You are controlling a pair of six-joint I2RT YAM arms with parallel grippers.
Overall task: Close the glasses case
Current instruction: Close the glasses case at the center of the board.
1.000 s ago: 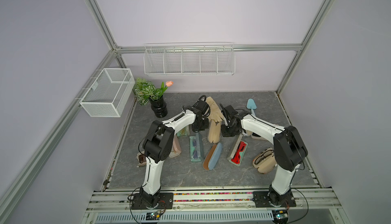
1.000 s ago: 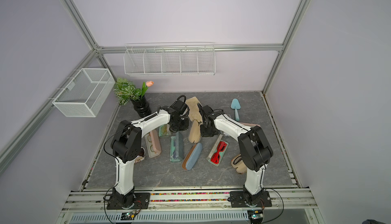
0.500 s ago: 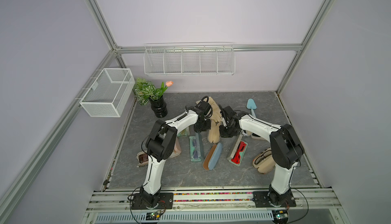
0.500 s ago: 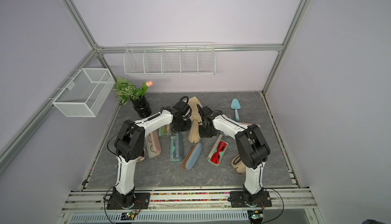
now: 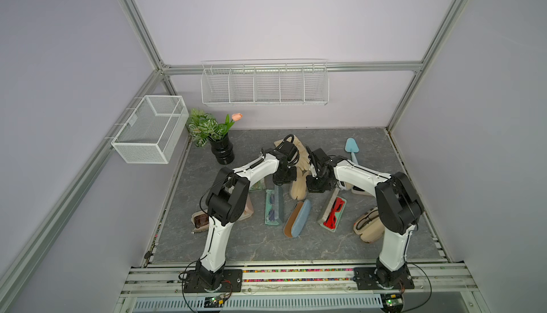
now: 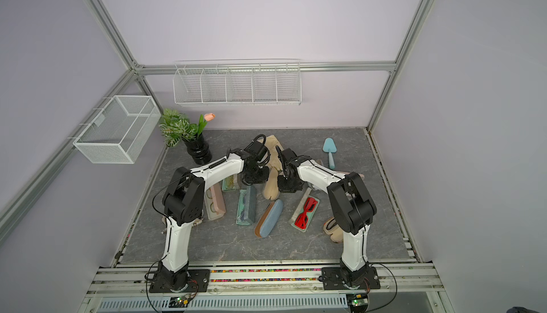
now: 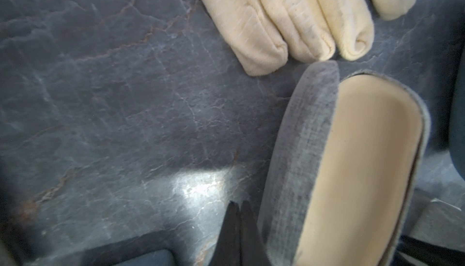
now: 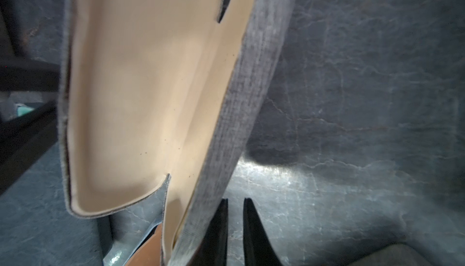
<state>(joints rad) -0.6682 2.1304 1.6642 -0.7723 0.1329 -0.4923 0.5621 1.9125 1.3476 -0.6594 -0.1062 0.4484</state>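
The glasses case [image 5: 298, 218] lies part-open on the counter [image 5: 251, 246], btwn a teal case [image 5: 278, 205] and a case w/ red glasses [image 5: 326, 205]. Its long axis is slanted front-to-back, and its far end is just beside the fingertips of a cream glove [image 5: 297, 187]. L jaws are shown closed & empty in the left wrist view. There the case [image 7: 297, 164] presents a woven grey flank just beside them, a sliver of counter btwn, w/ the long axis roughly along the way the jaws point. R jaws are seen all but closed, a thin slit w/ nothing in it. The case [image 8: 251, 101] is right against them there, but contact can't be confirmed. In each wrist view the grey flank stands btwn jaws and tan lining, so both pairs are judged to be outside the raised half. The closing push is judged to go across the long axis, toward the lining, and R is judged marginally nearer. Hinge notches and both halves are given best by the right wrist view, glove proximity up close only by the left. In both top views the jaw tips are hidden under the wrists, but the neighbours are shown best there.
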